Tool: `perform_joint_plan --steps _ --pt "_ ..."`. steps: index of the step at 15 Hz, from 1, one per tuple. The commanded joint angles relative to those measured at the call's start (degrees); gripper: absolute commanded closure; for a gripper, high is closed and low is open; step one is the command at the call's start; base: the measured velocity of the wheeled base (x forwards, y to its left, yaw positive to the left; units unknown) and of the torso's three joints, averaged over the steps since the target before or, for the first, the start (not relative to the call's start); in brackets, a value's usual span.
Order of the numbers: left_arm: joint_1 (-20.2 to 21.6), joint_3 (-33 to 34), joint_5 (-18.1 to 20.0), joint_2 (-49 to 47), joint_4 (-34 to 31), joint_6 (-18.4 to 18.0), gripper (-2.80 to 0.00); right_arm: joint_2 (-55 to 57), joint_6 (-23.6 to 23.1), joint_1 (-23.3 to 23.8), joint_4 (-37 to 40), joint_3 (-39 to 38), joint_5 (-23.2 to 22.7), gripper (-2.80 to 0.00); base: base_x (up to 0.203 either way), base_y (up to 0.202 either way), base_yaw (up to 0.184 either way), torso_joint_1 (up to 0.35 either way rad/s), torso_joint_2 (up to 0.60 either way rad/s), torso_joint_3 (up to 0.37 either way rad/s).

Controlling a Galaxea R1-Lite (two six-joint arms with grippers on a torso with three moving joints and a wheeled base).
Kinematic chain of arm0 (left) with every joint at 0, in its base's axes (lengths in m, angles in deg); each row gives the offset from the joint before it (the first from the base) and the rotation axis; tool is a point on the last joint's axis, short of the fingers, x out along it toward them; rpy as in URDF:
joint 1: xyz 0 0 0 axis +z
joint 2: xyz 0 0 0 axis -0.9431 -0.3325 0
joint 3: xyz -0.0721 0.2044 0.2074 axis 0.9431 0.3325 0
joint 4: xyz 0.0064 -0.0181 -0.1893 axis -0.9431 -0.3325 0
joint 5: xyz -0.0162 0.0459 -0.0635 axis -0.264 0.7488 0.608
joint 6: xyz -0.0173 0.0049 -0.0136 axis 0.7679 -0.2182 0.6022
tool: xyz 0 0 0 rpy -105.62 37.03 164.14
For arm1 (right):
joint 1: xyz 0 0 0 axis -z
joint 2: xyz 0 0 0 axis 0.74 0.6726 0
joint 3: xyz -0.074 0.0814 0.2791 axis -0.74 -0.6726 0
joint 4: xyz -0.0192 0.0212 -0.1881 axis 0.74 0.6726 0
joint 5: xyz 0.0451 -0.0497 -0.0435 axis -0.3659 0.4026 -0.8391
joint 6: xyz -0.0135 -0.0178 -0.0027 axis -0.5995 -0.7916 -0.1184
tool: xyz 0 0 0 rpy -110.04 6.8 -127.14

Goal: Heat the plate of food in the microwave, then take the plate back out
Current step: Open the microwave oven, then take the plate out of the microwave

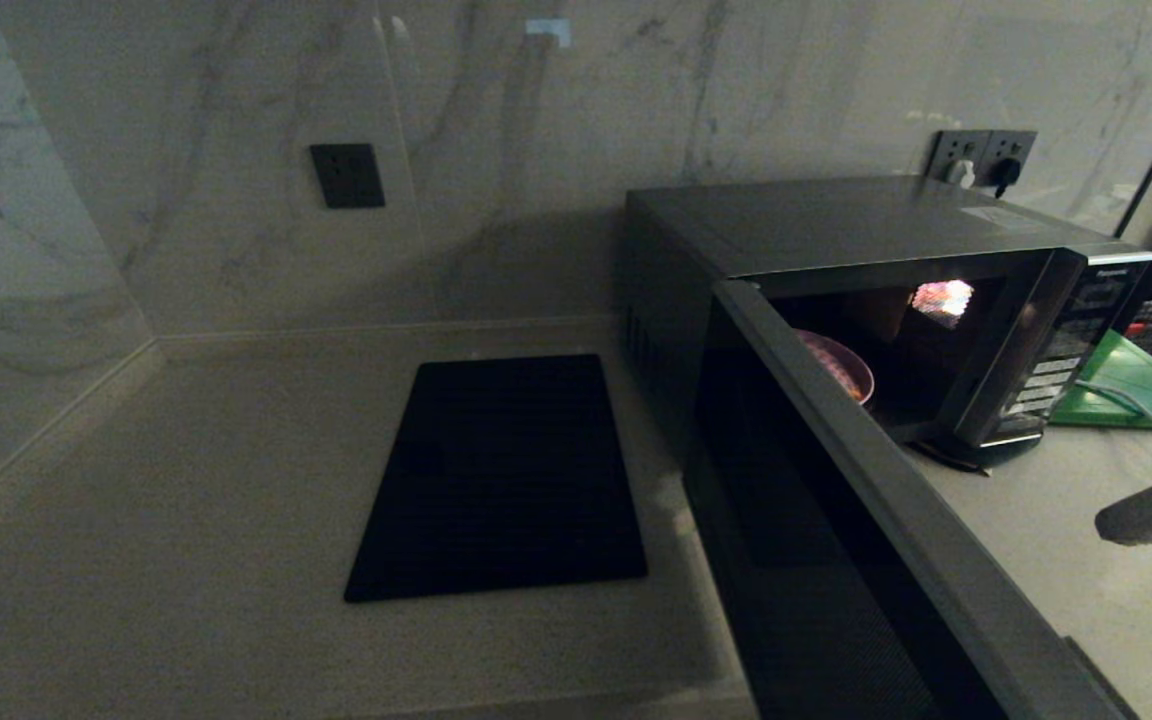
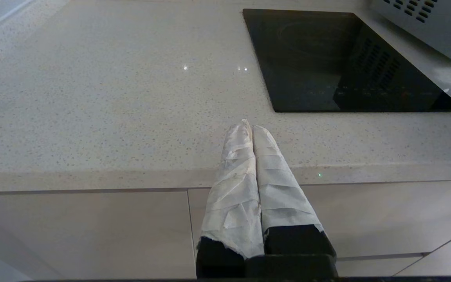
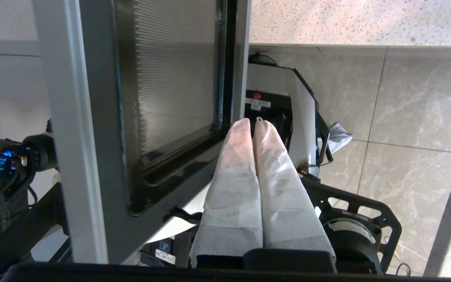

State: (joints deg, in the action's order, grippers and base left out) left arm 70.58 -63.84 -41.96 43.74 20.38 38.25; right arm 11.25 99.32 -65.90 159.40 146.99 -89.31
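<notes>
The microwave stood on the table with its door swung wide towards the robot, and the plate of food sat inside the lit cavity, half hidden behind the door's top edge. The right hand, its wrapped fingers pressed together and holding nothing, lay just beside the inner face of that door, on the cavity side of it. So the plate lay beyond the door, nearer this hand. The left hand, likewise shut and empty, hung parked by the table's front edge, near the black cooktop panel.
</notes>
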Motion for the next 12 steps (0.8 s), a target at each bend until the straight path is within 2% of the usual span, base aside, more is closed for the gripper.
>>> perform_joint_plan --steps 1,4,6,8,10,12 --pt "0.00 0.00 -0.03 -0.04 0.00 0.04 0.00 -0.50 0.11 0.14 0.15 -0.38 0.01 0.00 0.000 0.000 0.000 0.000 0.00 0.000" --pt "0.00 0.00 -0.03 -0.09 0.00 0.04 0.00 -1.81 1.81 3.14 -3.86 -0.29 2.30 0.00 0.000 0.000 0.000 0.000 0.00 0.000" --pt "0.00 0.00 -0.03 -0.09 0.00 0.04 0.00 -2.90 2.07 7.64 -6.91 -0.48 5.99 0.00 0.000 0.000 0.000 0.000 0.00 0.000" --pt "0.00 0.00 -0.03 -0.01 0.00 0.04 0.00 -3.22 3.16 13.20 -7.64 -0.04 7.48 0.00 0.000 0.000 0.000 0.000 0.00 0.000" --pt "0.00 0.00 -0.03 -0.07 0.00 0.04 0.00 -0.42 6.81 19.37 -7.82 0.98 7.74 0.00 0.000 0.000 0.000 0.000 0.00 0.000" --pt "0.00 0.00 -0.03 -0.09 0.00 0.04 0.00 5.41 13.85 21.85 -9.51 3.17 7.74 0.00 0.000 0.000 0.000 0.000 0.00 0.000"
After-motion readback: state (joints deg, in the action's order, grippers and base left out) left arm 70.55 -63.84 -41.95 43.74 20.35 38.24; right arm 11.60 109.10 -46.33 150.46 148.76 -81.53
